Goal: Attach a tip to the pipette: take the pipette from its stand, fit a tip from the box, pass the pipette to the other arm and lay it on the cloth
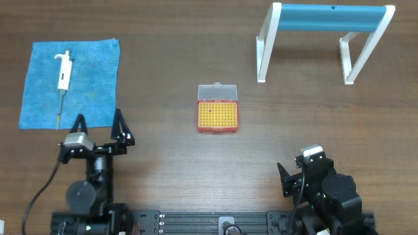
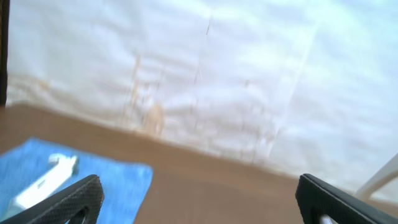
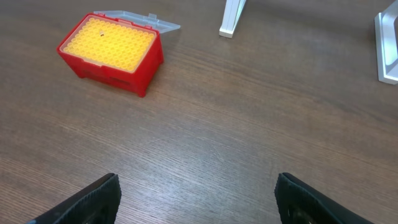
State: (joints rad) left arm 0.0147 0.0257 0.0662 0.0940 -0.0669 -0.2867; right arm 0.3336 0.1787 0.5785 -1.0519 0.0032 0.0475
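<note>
The pipette (image 1: 63,73) lies flat on the blue cloth (image 1: 98,78), a tip apparently fitted, so the task looks done. Just beside the cloth, the left jaws stand wide, holding nothing. The tip box (image 1: 218,117) sits open mid-worktop. The right jaws, also wide, hang near their base, well apart from the stand (image 1: 326,18).

On the cloth (image 2: 118,174), the pipette (image 2: 53,177) lies blurred, its lower end hidden behind a finger (image 2: 74,202) of the left gripper (image 2: 199,186); well away from the cloth, the stand (image 2: 380,179) is cut by the edge.
</note>
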